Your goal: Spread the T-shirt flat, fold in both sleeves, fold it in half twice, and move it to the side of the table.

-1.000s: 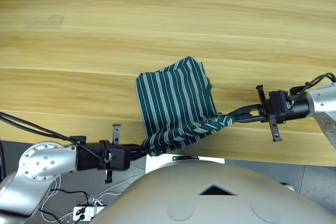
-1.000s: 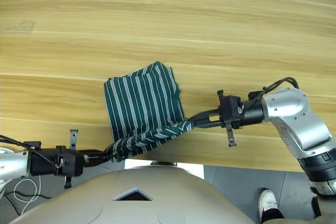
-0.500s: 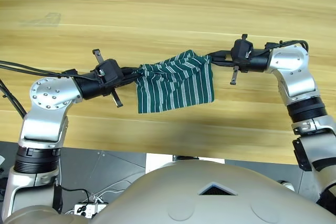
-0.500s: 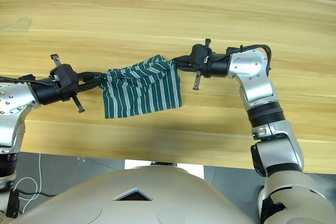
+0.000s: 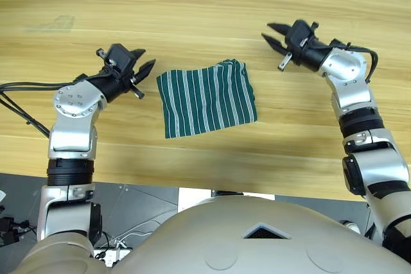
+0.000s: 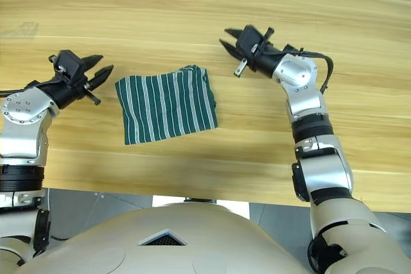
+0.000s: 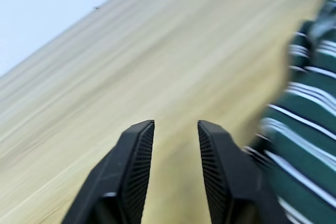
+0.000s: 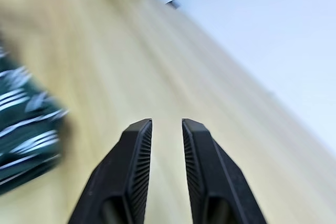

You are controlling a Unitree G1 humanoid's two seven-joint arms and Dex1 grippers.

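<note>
The green T-shirt with white stripes (image 5: 205,97) lies folded into a small, roughly square bundle on the wooden table (image 5: 192,4), near the front middle. My left gripper (image 5: 145,59) is open just left of the bundle's far left corner and holds nothing. In the left wrist view its fingers (image 7: 137,161) frame bare wood, with the shirt (image 7: 310,129) off to one side. My right gripper (image 5: 268,32) is open, apart from the shirt beyond its far right corner. The right wrist view has the shirt's edge (image 8: 21,124) beside the spread fingers (image 8: 134,166).
Bare wood stretches across the whole far half of the table and to both sides of the bundle. The front edge of the table (image 5: 192,184) runs just below the shirt, with dark floor past it.
Both grippers carried the shirt's near edge up and over to its far side, folding it in half. They have since let go and drawn apart, away from the bundle.
</note>
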